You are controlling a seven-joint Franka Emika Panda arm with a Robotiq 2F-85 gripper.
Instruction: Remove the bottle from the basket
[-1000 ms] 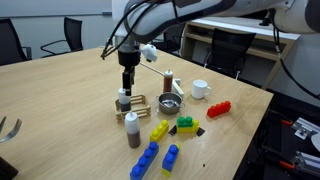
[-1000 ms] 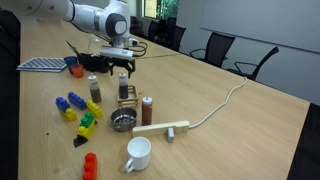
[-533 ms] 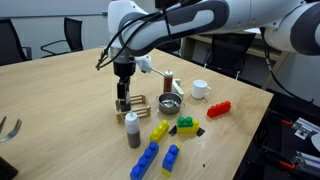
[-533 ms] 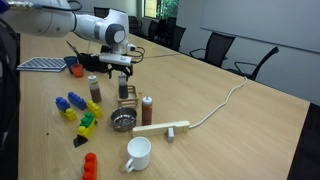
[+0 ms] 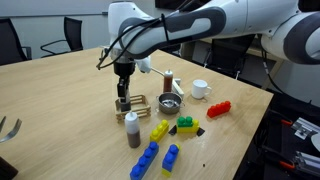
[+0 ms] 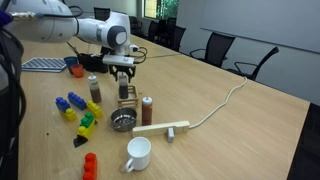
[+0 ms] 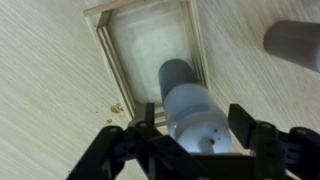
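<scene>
The bottle [image 7: 190,100], dark body with a pale grey cap, stands upright in the pale wooden basket [image 7: 105,50]. It also shows in both exterior views [image 5: 122,104] [image 6: 125,94], inside the basket [image 5: 138,103] [image 6: 130,101]. My gripper [image 7: 197,122] is lowered over the bottle with one finger on each side of its cap. A small gap shows at each finger, so it is open. In both exterior views the gripper [image 5: 123,93] [image 6: 124,82] hides most of the bottle's top.
A brown bottle with a long white top [image 5: 133,131] [image 6: 94,90] stands close beside the basket. A brown white-capped bottle [image 5: 168,80], a metal strainer [image 5: 170,103], a white cup [image 5: 200,89], toy bricks [image 5: 160,130] and a white power strip with cable [image 6: 165,128] lie nearby.
My gripper has come down from above the bottle until its fingers straddle the cap. The bottle and basket have not moved.
</scene>
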